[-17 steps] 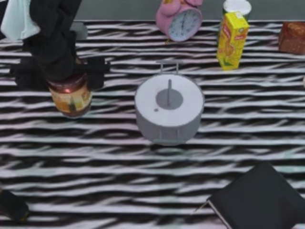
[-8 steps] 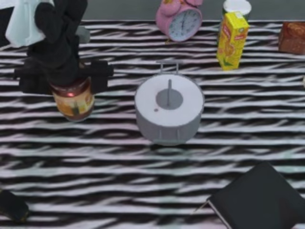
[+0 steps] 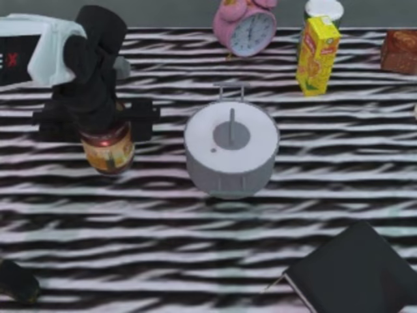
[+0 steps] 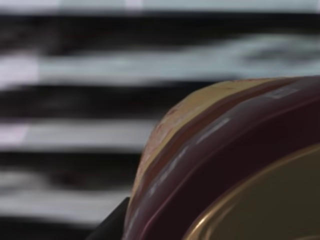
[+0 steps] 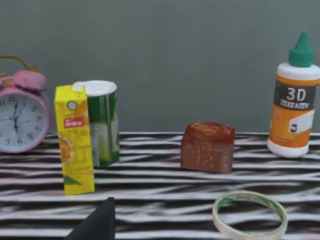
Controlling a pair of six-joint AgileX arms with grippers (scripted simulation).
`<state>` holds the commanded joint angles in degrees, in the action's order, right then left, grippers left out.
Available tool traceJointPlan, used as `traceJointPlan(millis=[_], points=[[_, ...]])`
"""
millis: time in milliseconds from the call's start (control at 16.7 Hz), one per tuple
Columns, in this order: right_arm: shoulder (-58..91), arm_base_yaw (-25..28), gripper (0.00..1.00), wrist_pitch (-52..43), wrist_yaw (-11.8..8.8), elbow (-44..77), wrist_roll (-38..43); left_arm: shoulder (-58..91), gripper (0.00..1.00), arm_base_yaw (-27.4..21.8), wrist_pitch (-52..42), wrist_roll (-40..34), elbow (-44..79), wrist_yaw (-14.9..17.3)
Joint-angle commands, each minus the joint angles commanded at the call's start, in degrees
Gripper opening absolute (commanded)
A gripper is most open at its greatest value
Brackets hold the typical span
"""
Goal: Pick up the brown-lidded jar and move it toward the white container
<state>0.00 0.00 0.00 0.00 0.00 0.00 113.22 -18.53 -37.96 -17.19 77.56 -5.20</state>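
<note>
jaws of the left gripper (image 3: 107, 124) are clamped on the brown-lidded jar (image 3: 109, 150), one at each side of its top.

the jar hangs just under the jaws, over the left part of the zebra-striped table (image 3: 195, 261), and the white container (image 3: 231, 156) with its grey disc and upright pin stands apart from the jaws, toward the right. in the left wrist view the jar's dark brown lid (image 4: 240, 165) fills the corner, very close. behind the container are a pink alarm clock (image 3: 245, 27), a yellow juice carton (image 3: 317, 55), a white-topped green can (image 5: 102, 122) and a brown block (image 5: 208, 147). the right arm (image 3: 358, 274) is parked at the near right corner; i cannot tell how its jaws stand. its wrist view shows also a glue bottle (image 5: 294, 107) and a tape ring (image 5: 250, 214).
</note>
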Motion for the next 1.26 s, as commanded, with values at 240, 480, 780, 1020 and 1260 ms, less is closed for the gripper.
traceJointPlan(millis=[240,480,780,1020,1260], points=[[0.0,0.0,1.00,0.0,0.0,0.0,0.0,0.0,0.15,0.0,0.0,0.0,0.0,0.0],[0.0,0.0,1.00,0.0,0.0,0.0,0.0,0.0,0.45,0.0,0.0,0.0,0.0,0.0],[0.0,0.0,1.00,0.0,0.0,0.0,0.0,0.0,0.83,0.0,0.0,0.0,0.0,0.0],[0.0,0.0,1.00,0.0,0.0,0.0,0.0,0.0,1.00,0.0,0.0,0.0,0.0,0.0],[0.0,0.0,1.00,0.0,0.0,0.0,0.0,0.0,1.00,0.0,0.0,0.0,0.0,0.0]])
